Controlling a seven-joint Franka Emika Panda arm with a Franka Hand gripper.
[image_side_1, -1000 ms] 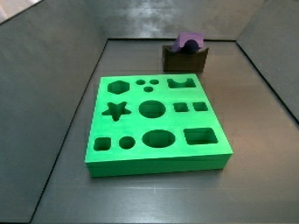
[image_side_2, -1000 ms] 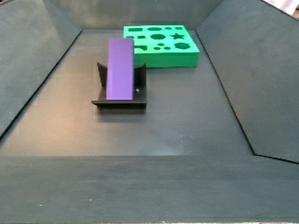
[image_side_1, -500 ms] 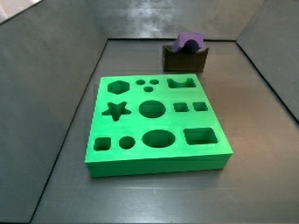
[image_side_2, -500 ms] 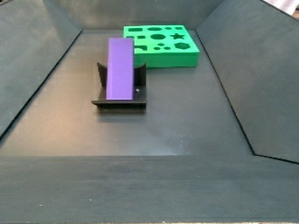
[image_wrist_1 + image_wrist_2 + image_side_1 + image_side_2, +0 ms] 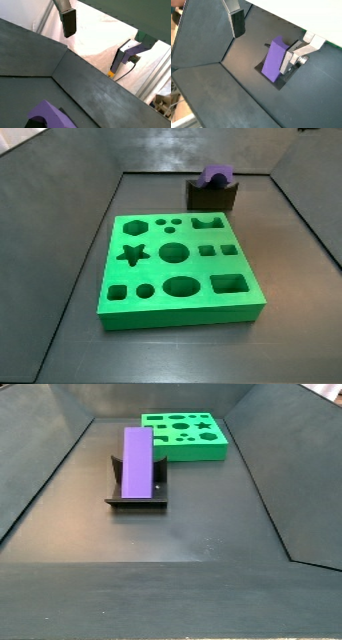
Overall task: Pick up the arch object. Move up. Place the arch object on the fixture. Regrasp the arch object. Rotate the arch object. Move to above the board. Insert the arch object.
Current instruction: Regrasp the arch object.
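The purple arch object [image 5: 214,174] [image 5: 138,462] lies along the dip of the dark fixture [image 5: 211,197] [image 5: 136,501], with nothing gripping it. The green board [image 5: 174,268] [image 5: 187,436] lies flat on the floor beside the fixture. My gripper [image 5: 268,37] [image 5: 100,36] shows only in the wrist views, open, well above the arch object [image 5: 274,59] and apart from it. Nothing sits between its fingers [image 5: 237,22]. In a wrist view only one end of the arch object [image 5: 49,115] shows. Neither side view shows the gripper.
Dark sloping walls [image 5: 40,474] [image 5: 54,188] enclose the floor on all sides. The board's holes, among them a star [image 5: 132,254] and an arch [image 5: 206,223], are empty. The fixture's base plate [image 5: 276,84] lies under the arch object.
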